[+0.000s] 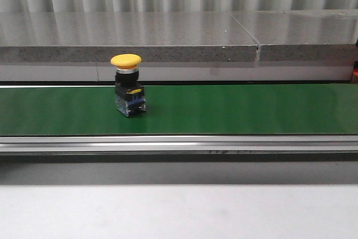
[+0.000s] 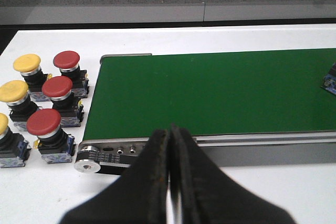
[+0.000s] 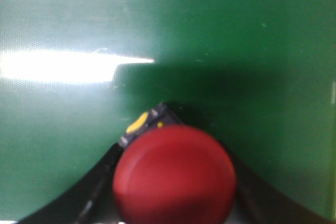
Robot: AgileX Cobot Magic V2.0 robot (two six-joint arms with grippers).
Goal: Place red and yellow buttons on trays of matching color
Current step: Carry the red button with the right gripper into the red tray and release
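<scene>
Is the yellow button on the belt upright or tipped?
Upright: the yellow button stands on its base on the belt, cap on top.

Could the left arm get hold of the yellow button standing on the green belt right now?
Probably, but not at once. The yellow button stands alone on the green belt with nothing around it, yet the left gripper is shut and sits off the belt's near edge, so it must open first.

A button (image 1: 128,92) stands upright left of centre on the belt (image 1: 235,109).
</scene>
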